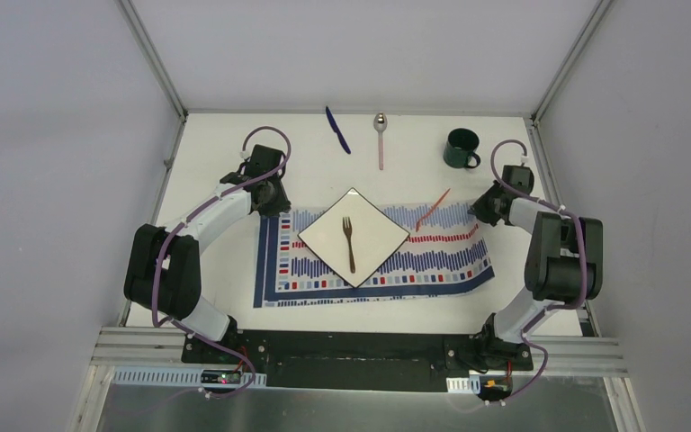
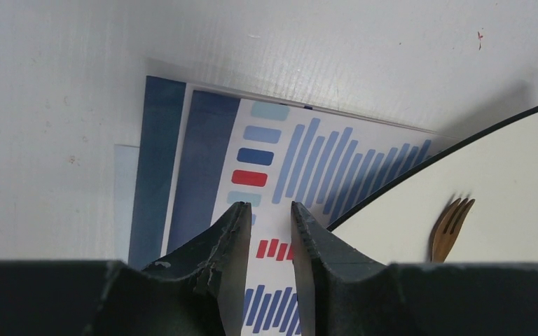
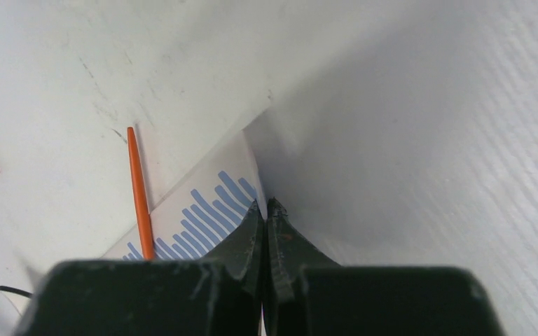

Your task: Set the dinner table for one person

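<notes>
White and matte inside its aluminium frame, the dinner table fills the cell, and everything else lies on it. A striped placemat sits near the arms and slightly askew. On it a square plate is turned like a diamond and carries a fork.

The right gripper has its jaws pressed together at the mat's far right corner and appears to pinch the edge of the cloth. The left gripper hangs over the far left corner with a narrow gap between its jaws. Mat pattern shows through that gap, and whether the tips touch the cloth cannot be told.

The step in hand looks like squaring the mat. To do it well, the left jaws should probably close on their corner before any pull, so that both corners move together. The pull should be low and slow, or the plate may slide and the fork may shift on it. An orange stick lies across the mat's far edge just beside the right jaws and could roll. A blue knife, a spoon and a dark mug wait along the far side.
</notes>
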You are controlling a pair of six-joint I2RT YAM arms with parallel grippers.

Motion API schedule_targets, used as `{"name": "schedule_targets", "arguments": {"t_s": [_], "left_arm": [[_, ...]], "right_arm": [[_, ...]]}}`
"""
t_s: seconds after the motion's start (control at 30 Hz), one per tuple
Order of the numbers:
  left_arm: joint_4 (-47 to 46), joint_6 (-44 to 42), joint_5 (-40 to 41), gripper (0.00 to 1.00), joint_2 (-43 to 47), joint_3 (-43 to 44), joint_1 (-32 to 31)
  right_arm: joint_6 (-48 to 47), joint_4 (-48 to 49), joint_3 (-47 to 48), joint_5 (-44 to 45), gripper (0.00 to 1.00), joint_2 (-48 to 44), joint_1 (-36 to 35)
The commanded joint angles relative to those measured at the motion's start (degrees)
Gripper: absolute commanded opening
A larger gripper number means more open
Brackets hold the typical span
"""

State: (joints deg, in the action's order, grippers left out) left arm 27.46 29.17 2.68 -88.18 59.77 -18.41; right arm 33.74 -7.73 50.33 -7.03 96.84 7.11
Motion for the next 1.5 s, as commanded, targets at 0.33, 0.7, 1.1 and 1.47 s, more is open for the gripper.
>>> {"name": "schedule_targets", "arguments": {"t_s": [0.33, 0.7, 1.1, 1.47], "left_arm": [[-0.2, -0.9, 1.1, 0.20, 0.4, 2.0, -0.4], [-2.3, -2.1, 0.6, 0.19, -10.8, 4.3, -0.3], [-1.8, -0.6, -0.6, 0.16, -20.5, 9.0, 0.5], [-2.7, -0.3, -1.1, 0.15, -22.0, 9.8, 2.6]], "right_arm": [[-0.1, -1.6, -2.5, 11.0, 0.00, -4.4, 2.1], [0.2, 0.0, -2.3, 7.9, 0.00, -3.1, 2.1], [0.8, 1.1, -1.5, 7.5, 0.00, -1.7, 1.9], [1.2, 1.7, -0.3, 5.1, 0.00, 0.2, 1.8]]}}
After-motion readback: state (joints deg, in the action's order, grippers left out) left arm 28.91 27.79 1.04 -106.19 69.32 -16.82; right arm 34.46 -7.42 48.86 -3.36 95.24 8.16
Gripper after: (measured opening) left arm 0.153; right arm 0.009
